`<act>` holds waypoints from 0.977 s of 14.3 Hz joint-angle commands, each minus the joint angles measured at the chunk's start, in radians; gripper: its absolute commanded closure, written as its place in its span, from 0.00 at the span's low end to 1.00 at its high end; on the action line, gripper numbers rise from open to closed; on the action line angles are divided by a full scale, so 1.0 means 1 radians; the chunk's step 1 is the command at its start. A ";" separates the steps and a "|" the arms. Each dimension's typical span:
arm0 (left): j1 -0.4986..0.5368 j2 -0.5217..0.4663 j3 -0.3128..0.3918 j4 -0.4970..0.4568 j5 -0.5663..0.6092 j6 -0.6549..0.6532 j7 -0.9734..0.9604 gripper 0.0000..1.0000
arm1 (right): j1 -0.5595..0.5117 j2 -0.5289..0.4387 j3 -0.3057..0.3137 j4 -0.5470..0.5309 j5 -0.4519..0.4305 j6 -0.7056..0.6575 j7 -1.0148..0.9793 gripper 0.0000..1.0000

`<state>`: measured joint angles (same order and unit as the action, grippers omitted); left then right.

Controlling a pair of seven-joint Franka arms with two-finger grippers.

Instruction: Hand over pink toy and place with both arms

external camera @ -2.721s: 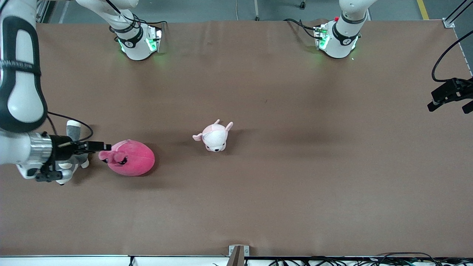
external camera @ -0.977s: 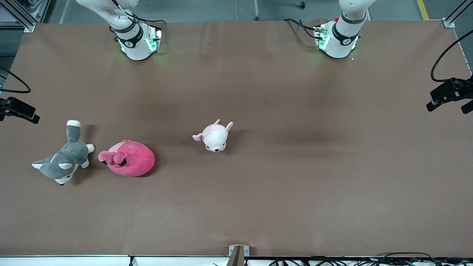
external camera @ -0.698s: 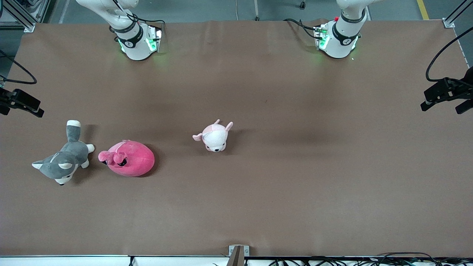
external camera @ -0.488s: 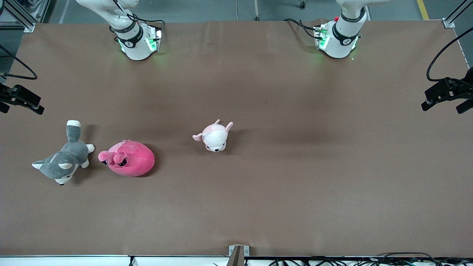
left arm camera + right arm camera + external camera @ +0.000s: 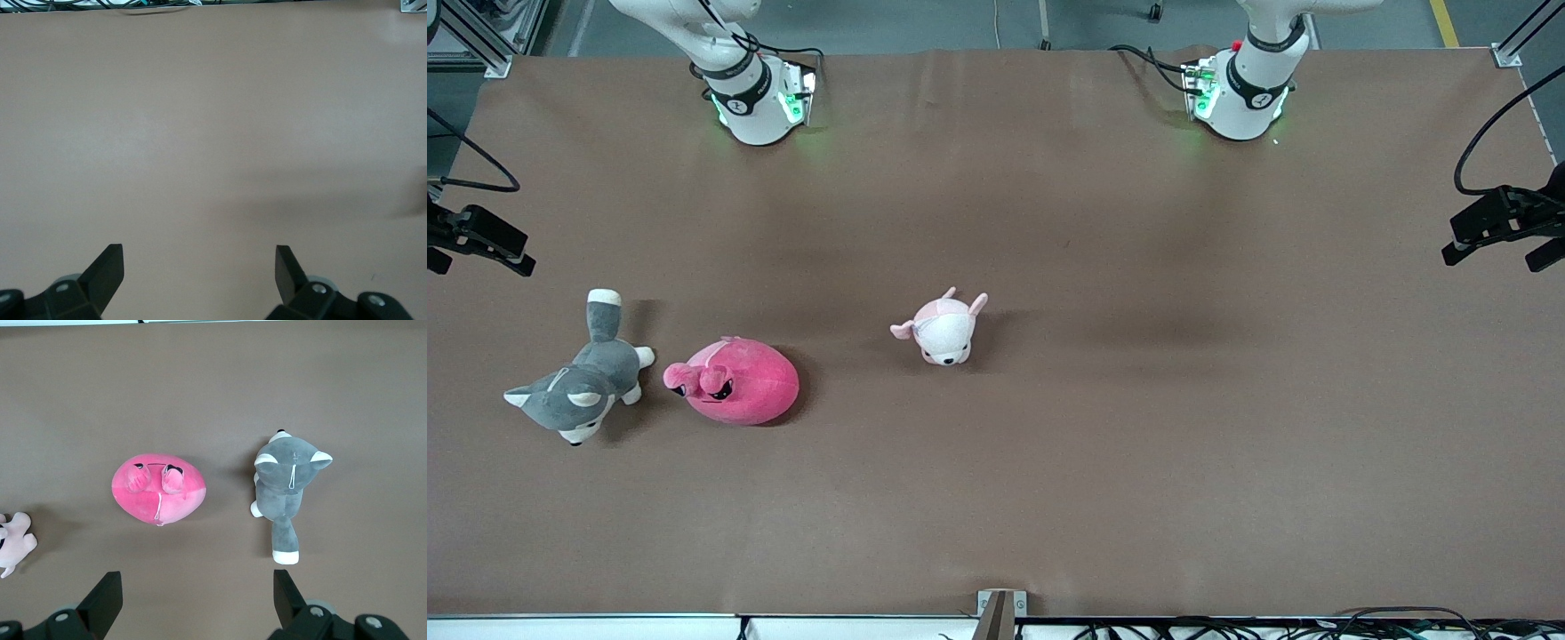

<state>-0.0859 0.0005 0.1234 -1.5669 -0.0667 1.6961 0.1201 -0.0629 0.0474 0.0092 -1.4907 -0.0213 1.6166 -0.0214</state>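
Spread wide and holding nothing: right gripper (image 5: pixel 193 600), up over the right arm's end of the table (image 5: pixel 1049 462), looking down on the pink toy (image 5: pixel 159 489) and the grey plush husky (image 5: pixel 287 485). Likewise wide and empty: left gripper (image 5: pixel 199 280), over bare brown cloth at the left arm's end. Lying on the table beside the husky (image 5: pixel 578 391): pink toy (image 5: pixel 734 382), toward the right arm's end, with the pale pink-and-white plush (image 5: pixel 943 327) apart near the middle.

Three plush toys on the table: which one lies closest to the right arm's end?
The grey husky. It lies at the right arm's end, beside the pink toy; the pale pink plush sits mid-table, toward the left arm.
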 commanded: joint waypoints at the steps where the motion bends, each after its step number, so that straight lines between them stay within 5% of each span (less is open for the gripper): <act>1: -0.005 -0.001 0.004 0.019 0.021 -0.021 -0.002 0.00 | -0.017 -0.029 0.011 -0.040 -0.005 0.009 -0.011 0.00; 14: -0.009 -0.005 0.001 0.022 0.021 -0.022 -0.002 0.00 | -0.014 -0.030 0.011 -0.039 -0.006 0.035 -0.014 0.00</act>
<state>-0.0865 0.0005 0.1231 -1.5593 -0.0666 1.6945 0.1201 -0.0631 0.0473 0.0086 -1.4964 -0.0213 1.6382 -0.0238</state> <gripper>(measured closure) 0.000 0.000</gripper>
